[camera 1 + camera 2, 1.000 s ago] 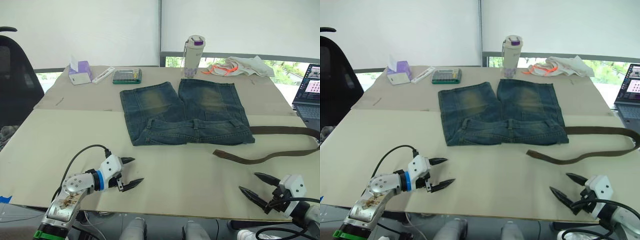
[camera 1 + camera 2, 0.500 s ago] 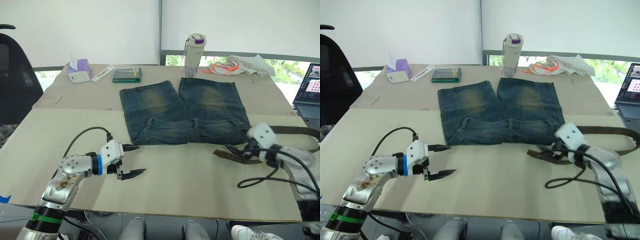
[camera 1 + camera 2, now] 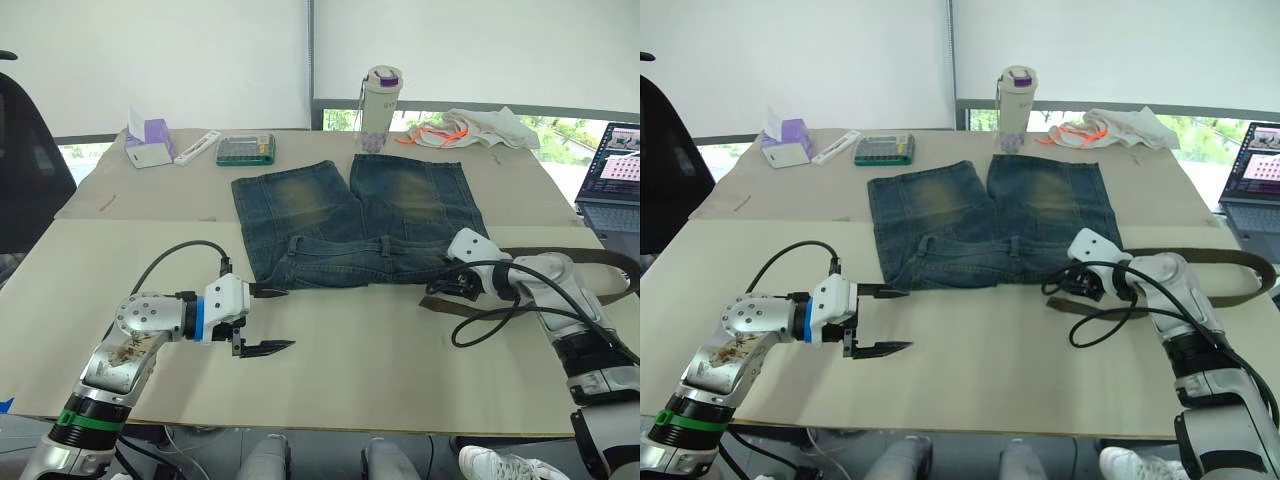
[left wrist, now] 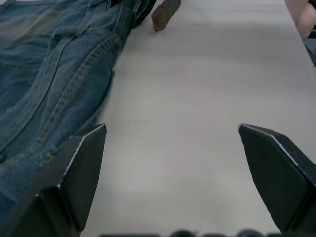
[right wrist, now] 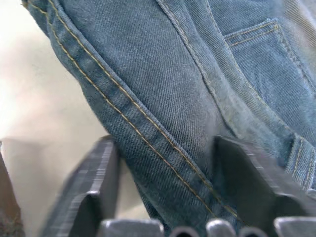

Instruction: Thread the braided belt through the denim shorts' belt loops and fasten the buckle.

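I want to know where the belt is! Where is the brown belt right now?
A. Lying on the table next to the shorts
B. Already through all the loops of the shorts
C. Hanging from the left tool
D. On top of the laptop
A. The braided belt lies flat on the table at the right side of the denim shorts, with none of it running through the waistband.
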